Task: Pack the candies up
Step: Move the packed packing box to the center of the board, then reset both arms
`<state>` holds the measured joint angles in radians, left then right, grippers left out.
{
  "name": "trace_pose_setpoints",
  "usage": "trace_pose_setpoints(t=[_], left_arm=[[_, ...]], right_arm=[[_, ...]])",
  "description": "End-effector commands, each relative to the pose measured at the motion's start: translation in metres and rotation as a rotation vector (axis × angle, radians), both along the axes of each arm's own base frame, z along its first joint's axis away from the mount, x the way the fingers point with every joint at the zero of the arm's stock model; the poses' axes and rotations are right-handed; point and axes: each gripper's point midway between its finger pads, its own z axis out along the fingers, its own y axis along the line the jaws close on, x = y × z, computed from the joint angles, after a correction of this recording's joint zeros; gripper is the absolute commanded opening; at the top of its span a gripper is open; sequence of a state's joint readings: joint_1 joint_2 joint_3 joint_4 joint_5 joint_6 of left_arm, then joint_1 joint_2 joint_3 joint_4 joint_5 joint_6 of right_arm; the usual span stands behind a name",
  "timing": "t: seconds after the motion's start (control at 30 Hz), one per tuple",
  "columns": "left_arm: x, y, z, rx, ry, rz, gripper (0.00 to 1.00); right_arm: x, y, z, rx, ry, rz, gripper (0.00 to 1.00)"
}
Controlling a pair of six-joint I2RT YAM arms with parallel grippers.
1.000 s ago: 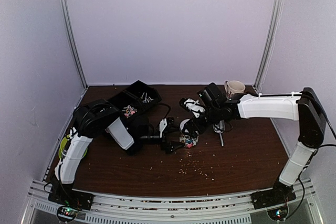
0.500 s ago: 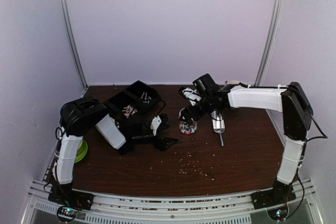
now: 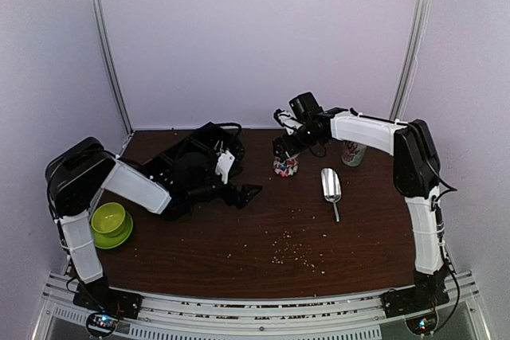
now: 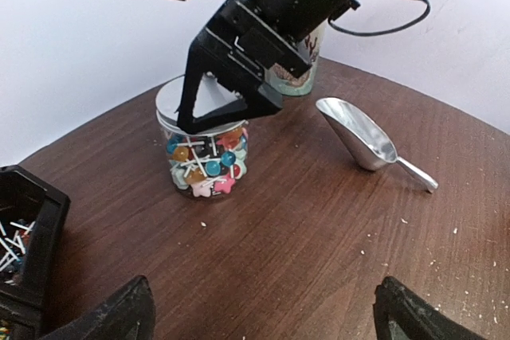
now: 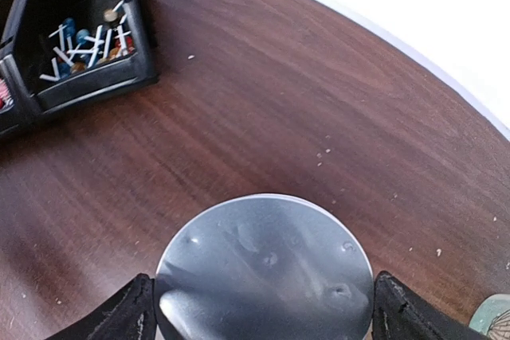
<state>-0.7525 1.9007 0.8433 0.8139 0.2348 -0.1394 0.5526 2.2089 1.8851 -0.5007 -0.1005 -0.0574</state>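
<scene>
Dark wood desk (image 3: 374, 236), lilac walls: nearest us, pale crumbs (image 3: 296, 254) dust the front and a green bowl (image 3: 110, 222) sits at the left edge. Past it the left tool (image 4: 267, 320) hangs wide and empty, facing the jar (image 3: 285, 166) across bare wood. A metal scoop (image 3: 331, 185) lies near the jar's right, handle toward us. Most of the candies (image 4: 204, 166), small lollipops and pastel pieces, show through the jar's clear wall under a silver lid (image 5: 263, 264). The right tool (image 5: 259, 312) stands wide astride that lid, a finger at each side of its rim; whether it presses, we cannot tell. We judge the jar stiff, smooth and fairly light, best taken by its wall below the lid; loose sweets would roll. More lollipops (image 5: 84, 41) lie in a black bin (image 5: 96, 84) to the left, partly under the left arm. A mug (image 3: 353, 153) stands beyond the scoop, crowding moves to the right.
</scene>
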Motion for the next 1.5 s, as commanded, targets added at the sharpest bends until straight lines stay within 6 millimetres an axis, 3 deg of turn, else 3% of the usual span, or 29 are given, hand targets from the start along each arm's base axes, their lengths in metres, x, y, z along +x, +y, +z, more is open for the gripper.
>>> trace_pose_setpoints(t=[0.0,0.13,0.17,0.3,0.57,0.7,1.03,1.47], left_arm=[[-0.004,0.015,0.009,0.077,0.053,0.094,0.98],[-0.011,0.024,0.023,0.120,0.074,0.140,0.98],[-0.012,0.027,0.027,0.122,0.083,0.152,0.98],[-0.018,0.043,0.044,0.123,0.093,0.195,0.98],[-0.025,0.088,0.090,0.162,0.048,0.341,0.98],[-0.026,0.118,0.112,0.170,0.034,0.461,0.98],[-0.039,0.179,0.113,0.241,0.098,0.694,0.98],[-0.076,0.253,0.139,0.219,0.082,0.865,0.98]], right_arm=[[0.023,-0.005,0.019,0.016,-0.035,-0.028,0.91],[0.032,-0.007,0.017,0.014,-0.037,-0.035,0.96],[0.037,-0.006,0.027,0.026,-0.059,-0.037,0.98],[0.040,-0.009,0.038,0.030,-0.079,-0.043,1.00],[0.015,-0.026,0.090,0.070,-0.139,-0.069,0.99],[-0.013,-0.049,0.118,0.110,-0.182,-0.135,1.00],[-0.116,-0.115,0.145,0.205,-0.281,-0.228,0.99],[-0.212,-0.208,0.132,0.128,-0.356,-0.392,0.99]])
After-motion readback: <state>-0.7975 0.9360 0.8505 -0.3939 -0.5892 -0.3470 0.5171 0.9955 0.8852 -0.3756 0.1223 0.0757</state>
